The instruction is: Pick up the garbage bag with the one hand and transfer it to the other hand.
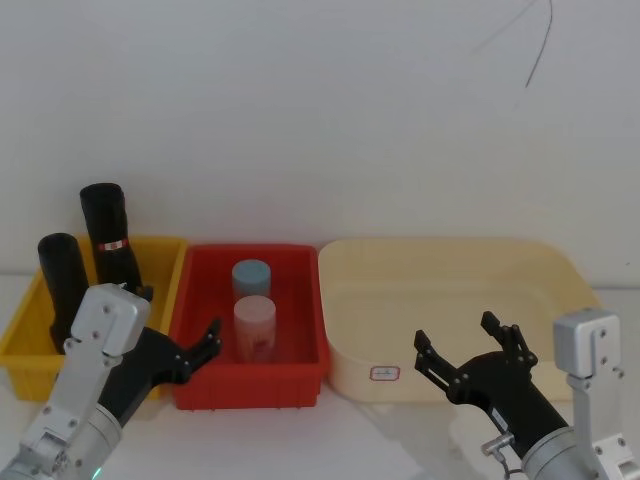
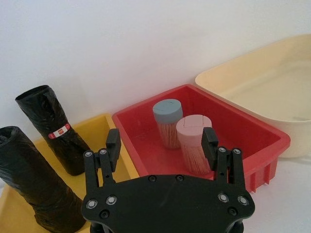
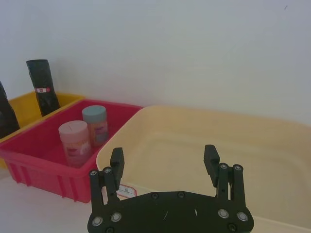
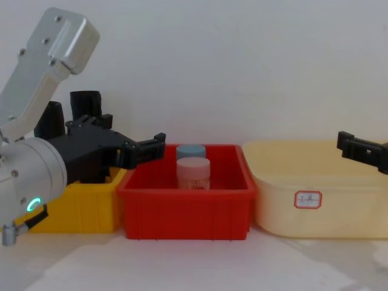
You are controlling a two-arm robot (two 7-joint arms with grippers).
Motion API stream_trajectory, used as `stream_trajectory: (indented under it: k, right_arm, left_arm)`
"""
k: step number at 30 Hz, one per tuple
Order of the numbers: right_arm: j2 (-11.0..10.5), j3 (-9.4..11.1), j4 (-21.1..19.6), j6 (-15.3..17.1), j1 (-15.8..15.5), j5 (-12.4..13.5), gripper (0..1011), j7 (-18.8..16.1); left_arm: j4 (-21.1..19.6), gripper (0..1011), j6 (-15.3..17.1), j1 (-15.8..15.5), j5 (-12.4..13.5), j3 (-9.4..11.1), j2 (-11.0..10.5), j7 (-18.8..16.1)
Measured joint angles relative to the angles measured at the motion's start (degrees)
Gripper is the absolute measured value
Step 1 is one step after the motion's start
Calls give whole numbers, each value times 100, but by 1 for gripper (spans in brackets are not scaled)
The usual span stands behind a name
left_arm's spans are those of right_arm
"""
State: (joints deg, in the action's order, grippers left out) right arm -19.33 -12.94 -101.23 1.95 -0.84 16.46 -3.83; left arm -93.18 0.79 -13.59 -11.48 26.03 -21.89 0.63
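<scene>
Black garbage bag (image 1: 60,280) 1 | labelled roll (image 1: 110,230) 1 | jars (image 1: 251,276) (image 1: 254,330) 2 | bins (image 1: 25,378) (image 1: 250,386) (image 1: 350,365) 3

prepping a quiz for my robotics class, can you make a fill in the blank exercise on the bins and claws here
1. The plain garbage bag stands in a bin coloured ___.
2. The red bin holds ___ toothpick jars.
3. The left claw and the right claw both have their fingers ___.

Missing words: yellow; two; open.
</scene>
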Motion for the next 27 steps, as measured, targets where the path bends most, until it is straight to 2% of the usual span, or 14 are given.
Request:
stream_trajectory:
  k: [27]
  right_arm:
    - [0,0,0,0,0,0,1001,0]
  left_arm:
    - [0,1001,0,0,0,0,0,0]
